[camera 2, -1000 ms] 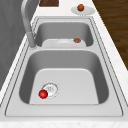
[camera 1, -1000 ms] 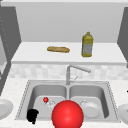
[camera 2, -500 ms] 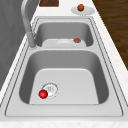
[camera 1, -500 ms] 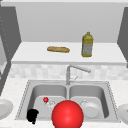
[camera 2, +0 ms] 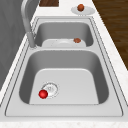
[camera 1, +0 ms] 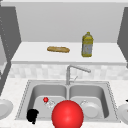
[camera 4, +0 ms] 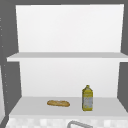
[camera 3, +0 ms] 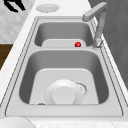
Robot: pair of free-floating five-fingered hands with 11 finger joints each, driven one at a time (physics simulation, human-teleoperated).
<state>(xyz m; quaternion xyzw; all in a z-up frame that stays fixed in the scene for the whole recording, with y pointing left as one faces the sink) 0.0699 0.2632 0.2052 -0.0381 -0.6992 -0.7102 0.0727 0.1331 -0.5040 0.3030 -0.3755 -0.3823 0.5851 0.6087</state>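
Taking the double sink (camera 1: pixel 27 87) as landmark: the left hand (camera 1: pixel 32 115) hovers at its front left corner, over the rim (whether its fingers are curled or straight I cannot tell). A small red ball (camera 1: pixel 45 99) lies in the left basin beside the drain. A big red sphere (camera 1: pixel 67 114) sits at the sink's front middle, and a white plate (camera 1: pixel 91 109) lies in the right basin.
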